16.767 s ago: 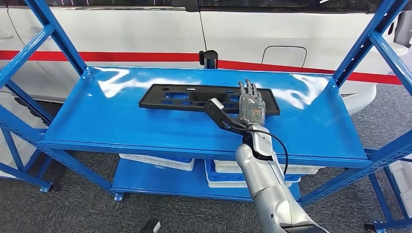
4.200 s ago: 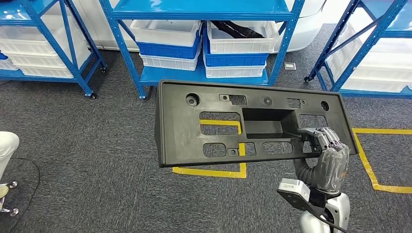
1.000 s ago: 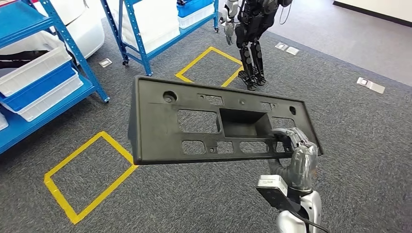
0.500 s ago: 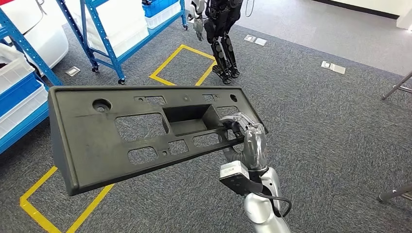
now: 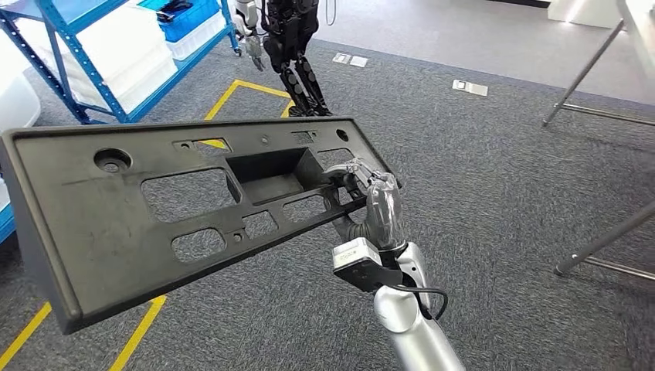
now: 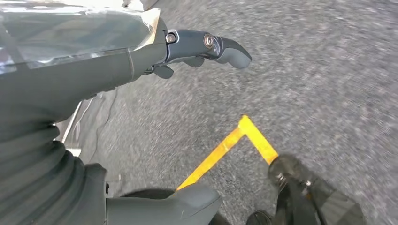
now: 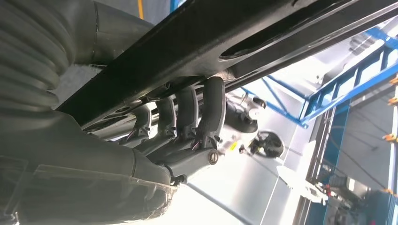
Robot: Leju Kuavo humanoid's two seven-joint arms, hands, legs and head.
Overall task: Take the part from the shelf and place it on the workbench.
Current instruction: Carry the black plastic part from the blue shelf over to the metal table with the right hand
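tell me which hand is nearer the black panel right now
Right. The right hand grips the black panel at its right end, fingers hooked through a cutout. The left hand hangs apart from it, over the grey carpet, holding nothing.

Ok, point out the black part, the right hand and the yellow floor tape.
black part (image 5: 85, 224), head view, its flat face.
right hand (image 5: 378, 207), head view, back of hand.
yellow floor tape (image 6: 234, 140), left wrist view, near its corner.
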